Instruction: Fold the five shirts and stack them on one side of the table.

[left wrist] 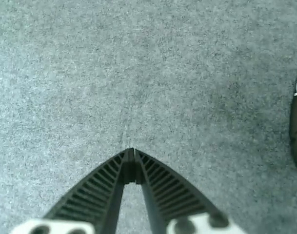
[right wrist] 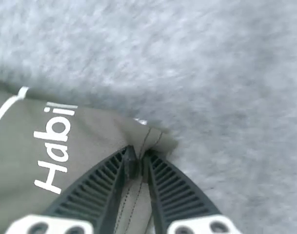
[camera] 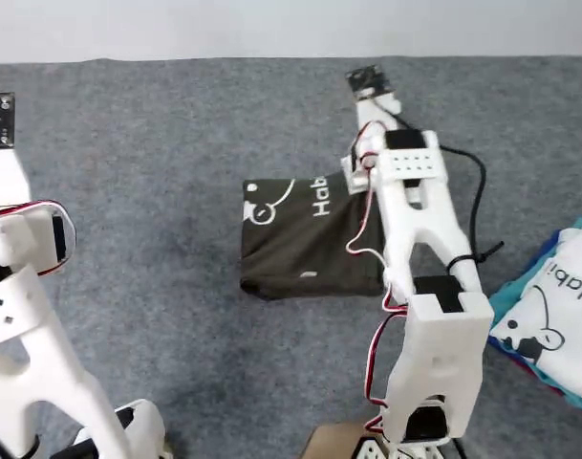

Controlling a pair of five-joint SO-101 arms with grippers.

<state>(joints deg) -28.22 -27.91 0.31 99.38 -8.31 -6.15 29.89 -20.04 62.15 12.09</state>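
Arm (camera: pixel 417 206) overlaps dark shirt (camera: pixel 300 251); pile (camera: pixel 549 306), maybe shirts, beside.

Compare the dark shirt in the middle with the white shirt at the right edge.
The dark olive folded shirt lies alone, a neat rectangle; the white rumpled shirt tops a colourful pile. The right tool pinches the dark one's corner; the white one is untouched. Both bear a printed animal outline.

Dark shirt (camera: pixel 305 253) lettered, white shirt (camera: pixel 549 320) lettered
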